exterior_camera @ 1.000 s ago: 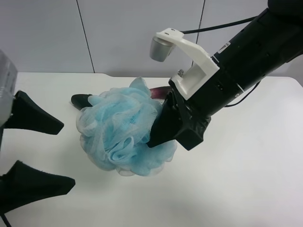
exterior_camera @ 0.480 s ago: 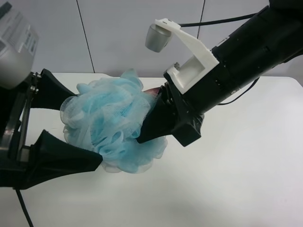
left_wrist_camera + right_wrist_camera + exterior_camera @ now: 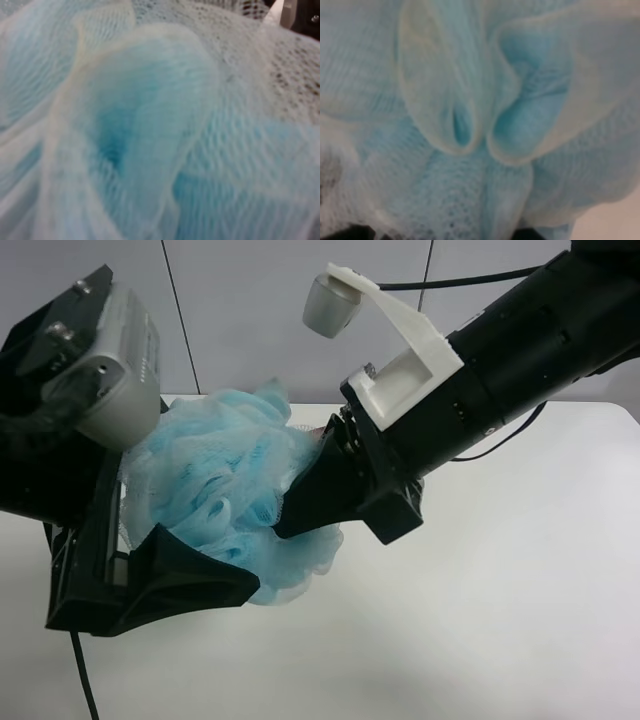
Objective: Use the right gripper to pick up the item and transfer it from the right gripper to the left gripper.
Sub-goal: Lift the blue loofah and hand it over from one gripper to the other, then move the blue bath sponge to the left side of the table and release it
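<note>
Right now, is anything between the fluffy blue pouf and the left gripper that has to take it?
Nothing visible stands between them. The fluffy light-blue mesh bath pouf, held by the right gripper, touches the left gripper, and its mesh fills the left wrist view.

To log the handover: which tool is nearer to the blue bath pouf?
Right, marginally: the right tool is clamped into the side of the pouf. The left tool meets its opposite side, lower finger beneath it.

There is one mesh pouf (image 3: pixel 225 475), two grippers (right gripper (image 3: pixel 297 490), left gripper (image 3: pixel 200 515)) and one table (image 3: pixel 500 620).
</note>
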